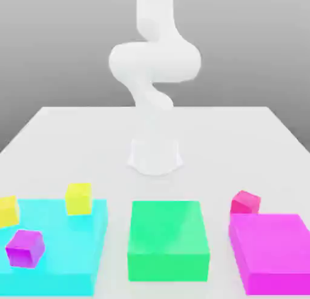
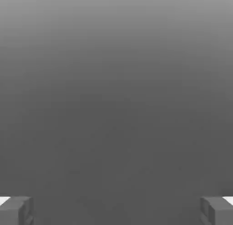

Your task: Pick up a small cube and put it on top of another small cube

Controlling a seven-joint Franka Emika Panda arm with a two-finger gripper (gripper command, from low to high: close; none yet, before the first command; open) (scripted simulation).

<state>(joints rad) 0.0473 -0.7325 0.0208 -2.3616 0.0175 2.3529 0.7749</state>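
The small glossy hot-pink cube [image 1: 245, 202] sits on the white bench [image 1: 72, 134] toward the exterior view's right, touching or just beside the far edge of the big flat magenta block [image 1: 272, 249]; whether it rests on the bench or partly on that block cannot be told. It stands free on its upper and outer sides, so a grasp from above looks open.

Moving outward, a big flat green block [image 1: 168, 239] lies in the middle of the near row, and a big flat cyan block [image 1: 66, 255] lies at the exterior view's left. On the cyan block rest a small purple cube [image 1: 25, 248] near its front and a small yellow cube [image 1: 79, 198] at its far edge, with a second small yellow cube [image 1: 8, 210] at the exterior view's left margin. Any of these small cubes could serve as the base of the stack; they are well apart from the pink one, so the carry will probably cross the whole row.

The white robot arm [image 1: 154, 62] rises from its base [image 1: 155, 156] behind the blocks and folds upward out of the frame, well clear of everything on the bench. In the hand view the tool [image 2: 116, 210] is spread wide, its two grey fingertips [image 2: 16, 210] far apart with nothing between them, facing plain grey background. This reads as a ready pose, with the pick not yet begun: the first need is to bring the spread tool down over the pink cube.
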